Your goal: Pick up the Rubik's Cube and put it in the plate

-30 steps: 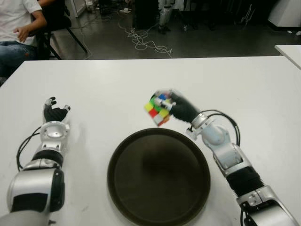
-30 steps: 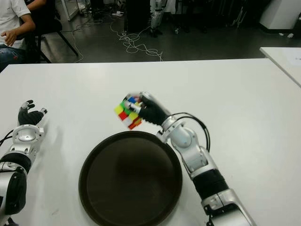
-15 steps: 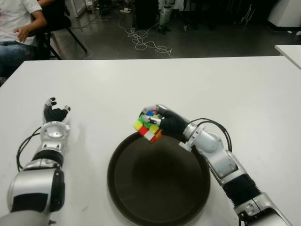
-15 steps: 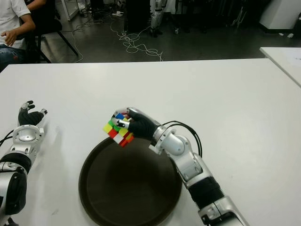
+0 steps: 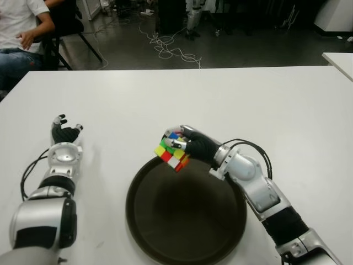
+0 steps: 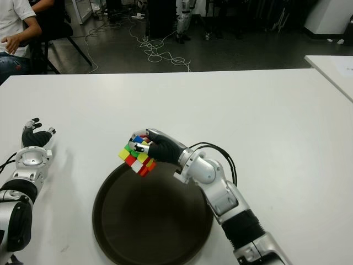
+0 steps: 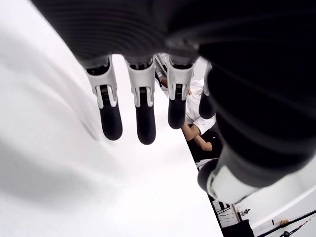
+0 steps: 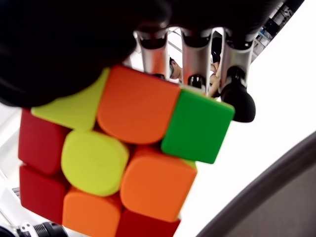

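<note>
My right hand (image 5: 190, 144) is shut on the Rubik's Cube (image 5: 171, 151), a scrambled cube showing yellow, green, red, blue and white squares. The cube hangs over the far rim of the dark round plate (image 5: 186, 223), which lies on the white table near me. From the right wrist the cube (image 8: 118, 153) fills the view, orange and yellow squares facing the camera, fingers (image 8: 237, 98) curled over its far side. My left hand (image 5: 64, 134) shows at the table's left side, apart from the plate, fingers (image 7: 139, 116) spread and holding nothing.
The white table (image 5: 265, 105) stretches wide around the plate. A seated person (image 5: 22, 33) is beyond the far left corner. Cables (image 5: 171, 49) lie on the dark floor behind the table. Another white table (image 5: 339, 61) edge shows at the far right.
My right hand has carried the cube leftward and toward me, from beyond the plate to above its far rim. In the last half second it moved only slightly. The left hand has stayed still.
</note>
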Motion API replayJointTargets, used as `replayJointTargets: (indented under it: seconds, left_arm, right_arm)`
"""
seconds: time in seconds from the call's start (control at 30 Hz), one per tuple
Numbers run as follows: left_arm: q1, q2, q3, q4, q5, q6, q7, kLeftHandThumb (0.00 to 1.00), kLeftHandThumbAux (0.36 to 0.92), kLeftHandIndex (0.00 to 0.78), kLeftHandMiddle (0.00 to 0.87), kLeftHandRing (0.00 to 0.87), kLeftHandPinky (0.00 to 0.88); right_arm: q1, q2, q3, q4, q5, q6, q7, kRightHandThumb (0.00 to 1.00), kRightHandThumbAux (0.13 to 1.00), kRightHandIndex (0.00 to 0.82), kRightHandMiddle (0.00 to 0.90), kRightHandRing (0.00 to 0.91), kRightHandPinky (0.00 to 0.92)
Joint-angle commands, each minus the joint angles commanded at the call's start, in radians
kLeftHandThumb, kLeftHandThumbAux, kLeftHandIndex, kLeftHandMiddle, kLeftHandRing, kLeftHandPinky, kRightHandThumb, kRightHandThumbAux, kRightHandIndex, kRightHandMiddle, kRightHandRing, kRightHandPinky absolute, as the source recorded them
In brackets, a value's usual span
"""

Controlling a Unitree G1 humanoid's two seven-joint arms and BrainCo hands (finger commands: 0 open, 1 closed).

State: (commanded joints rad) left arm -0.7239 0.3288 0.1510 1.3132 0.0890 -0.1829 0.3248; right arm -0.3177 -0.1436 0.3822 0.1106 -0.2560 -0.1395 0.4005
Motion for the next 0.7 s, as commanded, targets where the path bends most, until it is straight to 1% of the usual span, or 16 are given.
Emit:
replayJointTargets:
  seconds: [0.13, 0.2, 0.33, 0.43, 0.57, 0.7]
  left_arm:
    - [-0.001, -0.001, -0.005, -0.003, 0.003, 0.002, 0.002, 0.125, 0.743, 0.12, 0.157, 0.168, 0.176]
    - [-0.001, -0.002, -0.006, -0.003, 0.004, 0.002, 0.002, 0.125, 0.743, 0.116, 0.158, 0.173, 0.189]
    - [-0.001, -0.003, 0.002, -0.003, -0.004, -0.001, -0.003, 0.135, 0.742, 0.117, 0.154, 0.177, 0.195]
    - [-0.001, -0.003, 0.005, -0.002, -0.008, -0.002, -0.007, 0.136, 0.746, 0.121, 0.15, 0.173, 0.191]
    - [0.0, -0.003, 0.009, -0.002, -0.011, -0.003, -0.012, 0.132, 0.749, 0.121, 0.138, 0.159, 0.164]
    - [0.0, -0.001, 0.009, -0.001, -0.009, -0.001, -0.012, 0.119, 0.741, 0.099, 0.138, 0.156, 0.167]
  right_arm:
    - [0.006, -0.003, -0.003, -0.006, -0.005, -0.004, -0.006, 0.694, 0.723, 0.435, 0.803, 0.801, 0.775]
    - [0.008, -0.006, -0.003, -0.007, -0.011, -0.011, -0.012, 0.694, 0.724, 0.435, 0.804, 0.804, 0.781]
    - [0.012, -0.016, -0.005, -0.005, -0.026, -0.028, -0.028, 0.695, 0.723, 0.435, 0.801, 0.804, 0.785]
    - [0.013, -0.019, -0.006, 0.0, -0.03, -0.032, -0.037, 0.697, 0.722, 0.436, 0.799, 0.803, 0.787]
    - [0.013, -0.024, -0.008, 0.009, -0.034, -0.037, -0.045, 0.699, 0.72, 0.437, 0.798, 0.802, 0.79]
    - [0.01, -0.029, -0.009, 0.011, -0.042, -0.027, -0.051, 0.7, 0.72, 0.437, 0.792, 0.797, 0.787]
